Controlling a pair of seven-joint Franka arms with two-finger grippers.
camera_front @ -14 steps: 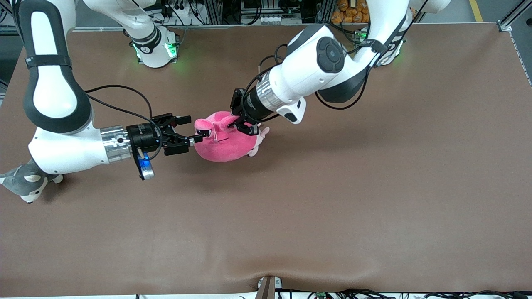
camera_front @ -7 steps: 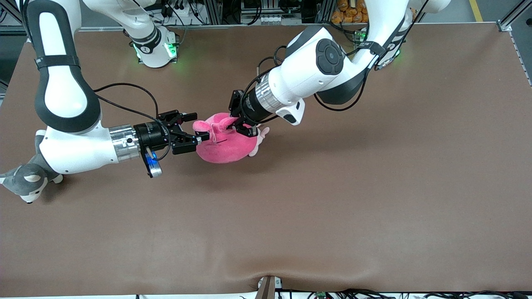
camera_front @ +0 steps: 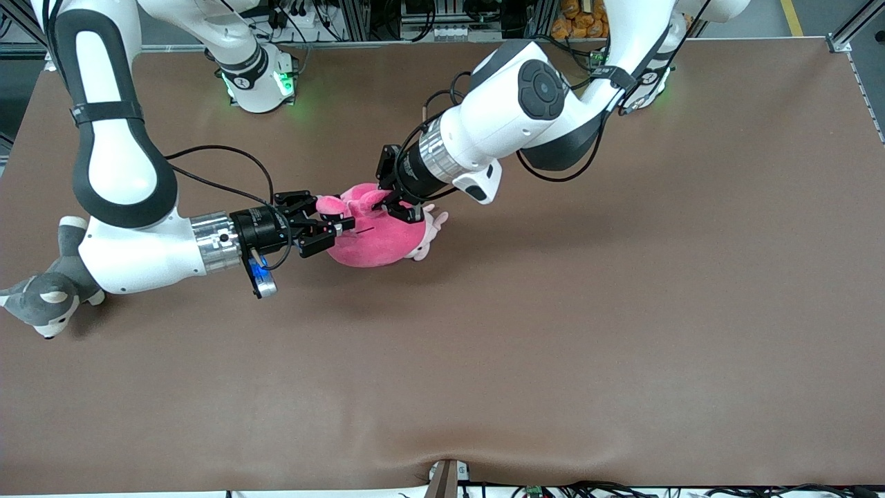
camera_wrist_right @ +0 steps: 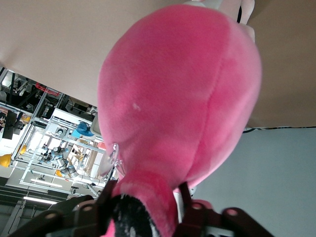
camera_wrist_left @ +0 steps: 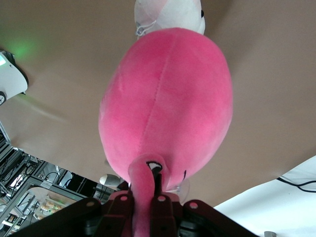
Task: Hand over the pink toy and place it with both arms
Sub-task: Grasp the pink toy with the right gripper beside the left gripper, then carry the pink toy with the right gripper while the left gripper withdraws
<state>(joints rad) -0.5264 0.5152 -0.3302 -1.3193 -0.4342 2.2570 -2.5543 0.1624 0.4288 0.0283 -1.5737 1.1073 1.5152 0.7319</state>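
The left gripper has its fingers pinched tight on a thin pink flap of the big round hot-pink plush toy. It grips the toy at about 1 o'clock on its round body. The right gripper has its fingers around a soft pink bump with a black patch at about 9 o'clock on the toy, and the plush bulges between them. The right gripper is still closing, so only the left gripper has hold of the toy.

The pink toy is near the middle of the brown desk, a bit toward the right arm's end. I cannot tell if it touches the desk.

A small pale pink and white plush animal peeks out from under the pink toy at 3 o'clock.

The left arm comes down from 1 o'clock. The right arm bends in from 9 o'clock.

A grey and white plush dog lies on the desk at the right arm's end, partly under that arm.
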